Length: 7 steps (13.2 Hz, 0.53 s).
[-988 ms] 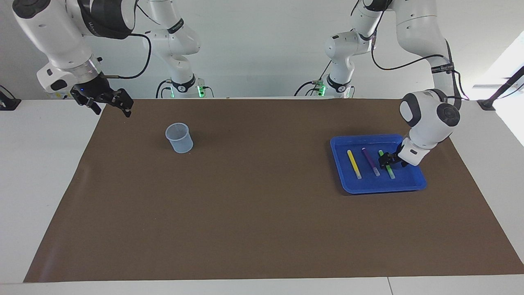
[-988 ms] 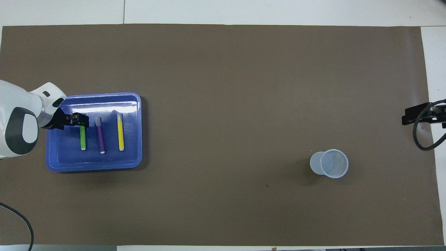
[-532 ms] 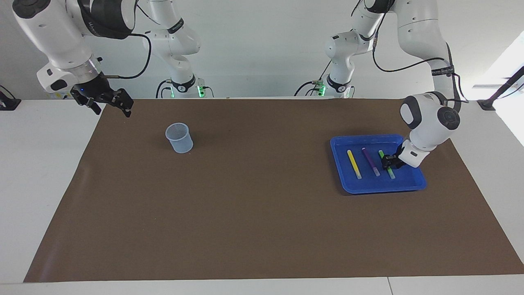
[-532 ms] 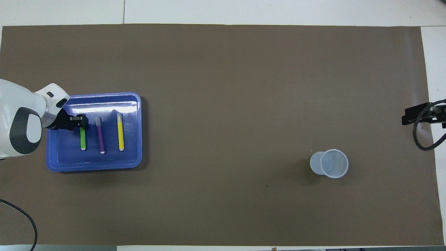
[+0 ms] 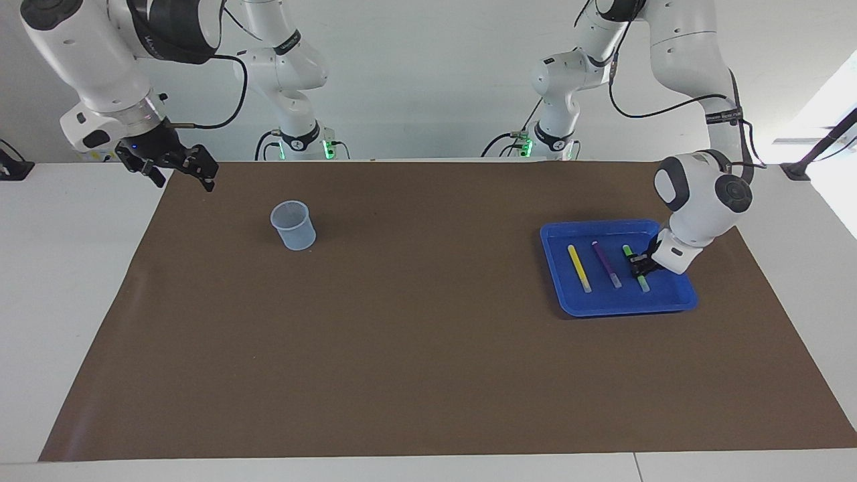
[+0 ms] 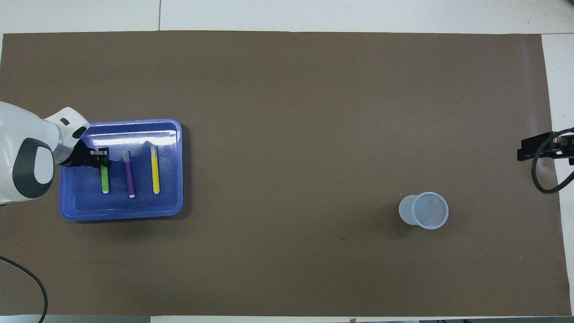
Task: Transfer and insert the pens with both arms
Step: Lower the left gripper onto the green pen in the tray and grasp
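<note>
A brown mat (image 5: 428, 335) covered most of the white surface (image 5: 67, 301), with a blue tray (image 5: 619, 306) on it toward the left arm's end and a translucent cup (image 5: 292, 226) standing upright, well apart, toward the right arm's end.

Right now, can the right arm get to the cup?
Probably yes. The cup stands alone on the brown mat at the right arm's end, and the right tool hangs open over the mat's edge nearby, with nothing between them.
</note>
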Each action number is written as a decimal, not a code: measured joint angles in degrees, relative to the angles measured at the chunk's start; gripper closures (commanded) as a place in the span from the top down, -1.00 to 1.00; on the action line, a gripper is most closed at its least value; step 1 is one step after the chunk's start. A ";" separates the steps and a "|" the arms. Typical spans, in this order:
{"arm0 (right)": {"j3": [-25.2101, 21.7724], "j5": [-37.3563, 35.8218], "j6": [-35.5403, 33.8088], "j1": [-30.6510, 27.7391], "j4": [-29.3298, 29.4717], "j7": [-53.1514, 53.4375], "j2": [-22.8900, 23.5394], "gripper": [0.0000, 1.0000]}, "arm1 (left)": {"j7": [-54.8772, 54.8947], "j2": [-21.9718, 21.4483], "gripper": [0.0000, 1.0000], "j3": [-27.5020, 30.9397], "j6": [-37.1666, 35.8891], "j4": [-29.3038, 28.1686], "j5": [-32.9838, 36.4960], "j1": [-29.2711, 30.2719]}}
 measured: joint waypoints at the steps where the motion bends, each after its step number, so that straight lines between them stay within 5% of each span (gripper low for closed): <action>1: 0.00 0.00 0.00 0.00 0.00 0.00 0.00 1.00 | -0.02 0.00 -1.00 0.00 0.00 0.00 0.00 0.00; 7: 0.00 0.00 0.00 0.00 0.00 0.00 0.00 1.00 | -1.16 0.00 -1.00 -0.23 -1.80 2.17 0.00 -0.64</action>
